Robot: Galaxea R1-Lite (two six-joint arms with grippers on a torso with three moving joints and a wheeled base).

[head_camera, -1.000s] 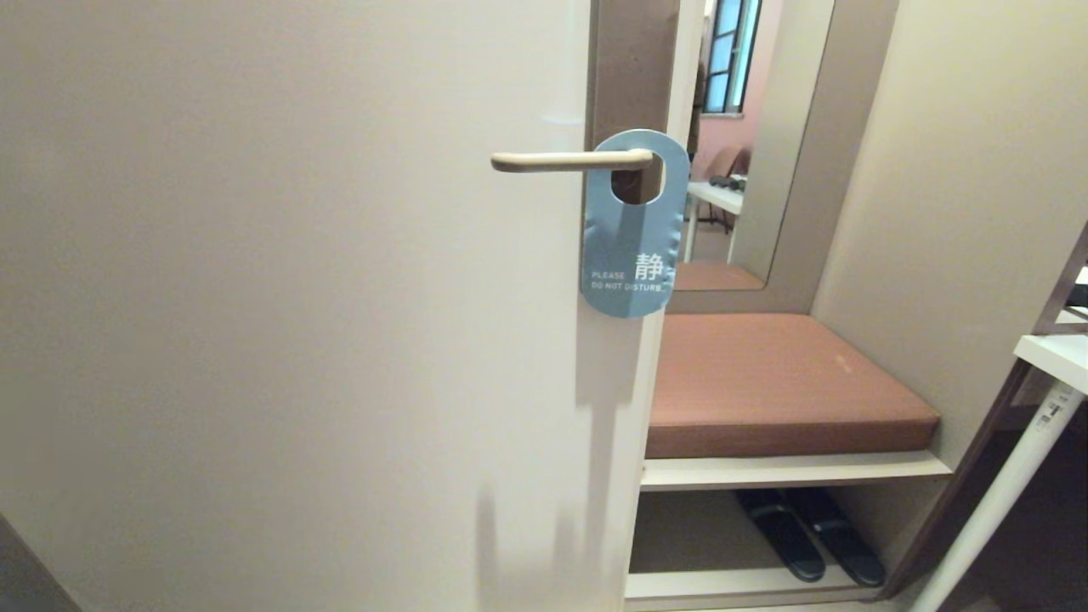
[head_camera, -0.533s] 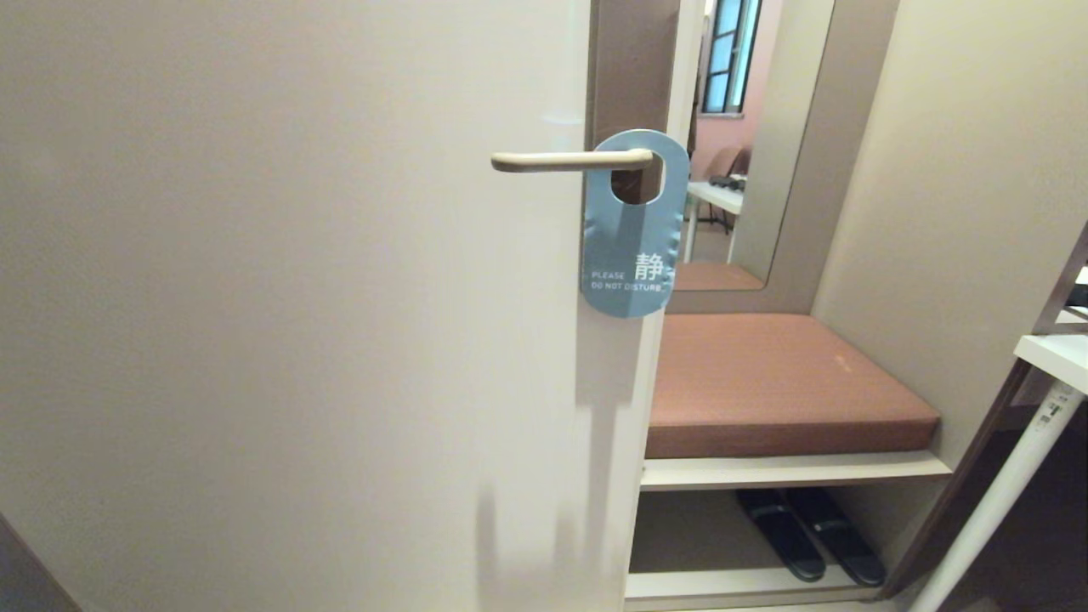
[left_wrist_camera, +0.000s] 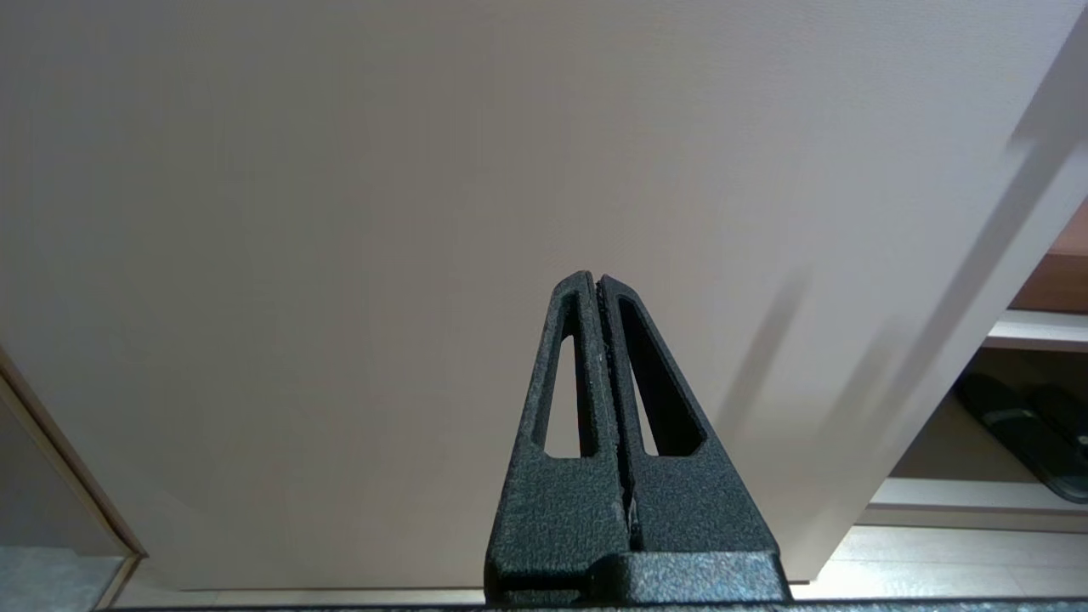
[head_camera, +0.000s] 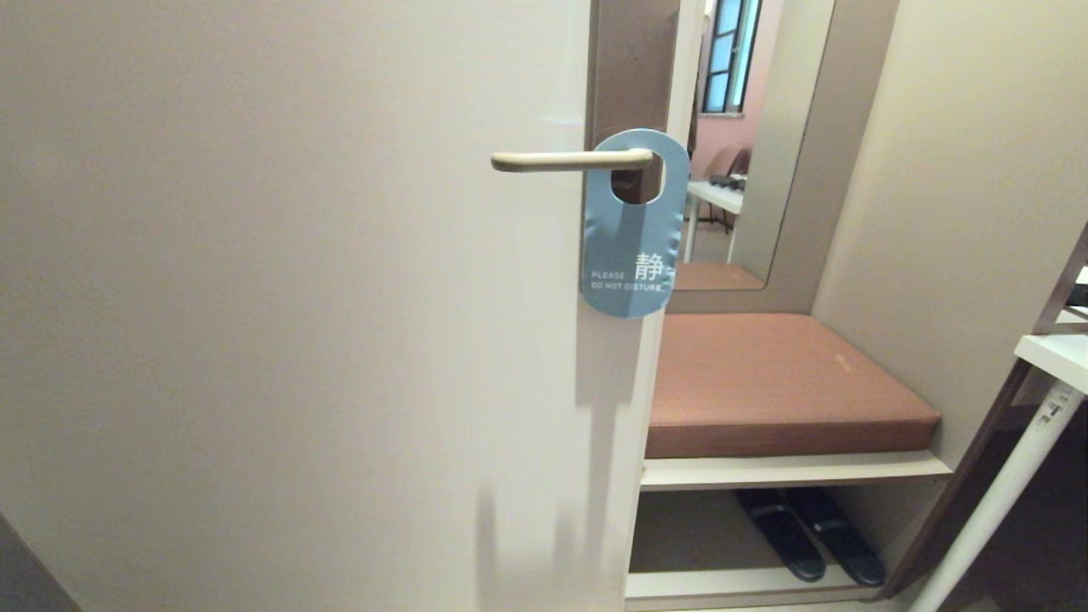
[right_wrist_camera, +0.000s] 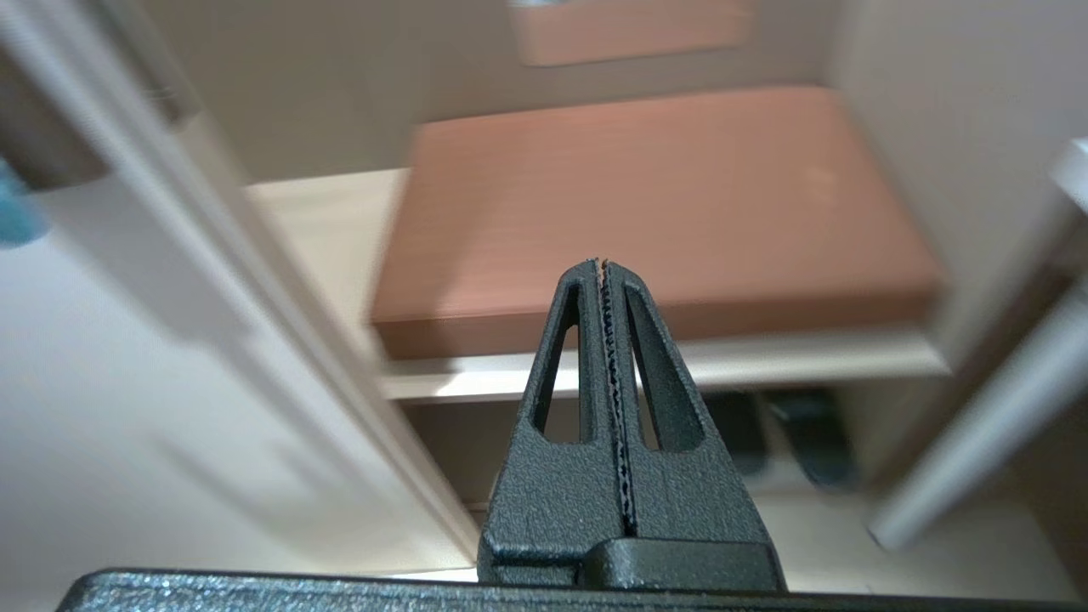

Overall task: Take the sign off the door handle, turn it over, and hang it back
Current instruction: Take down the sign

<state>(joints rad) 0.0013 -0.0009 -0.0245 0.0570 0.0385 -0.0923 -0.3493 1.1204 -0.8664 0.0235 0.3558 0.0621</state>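
The sign (head_camera: 633, 242) hangs by its big hole on the door handle (head_camera: 565, 160), blue side out, reading "PLEASE DO NOT DISTURB". The cream lever juts from a brownish plate (head_camera: 631, 64) on the door (head_camera: 289, 323). A blue sliver of the sign (right_wrist_camera: 15, 217) shows in the right wrist view. Neither gripper appears in the head view. My right gripper (right_wrist_camera: 600, 263) is shut and empty, low down, pointing at the brown bench cushion (right_wrist_camera: 646, 204). The left gripper (left_wrist_camera: 597, 279) is shut and empty, facing the lower door panel (left_wrist_camera: 357, 255).
Right of the door stands a bench with a brown cushion (head_camera: 773, 382) over a shelf holding dark slippers (head_camera: 807, 535). A mirror (head_camera: 748, 144) rises behind the bench. A white table leg (head_camera: 1003, 484) slants in at the far right.
Nothing has moved in the head view; the sign still hangs on the handle and no arm has entered.
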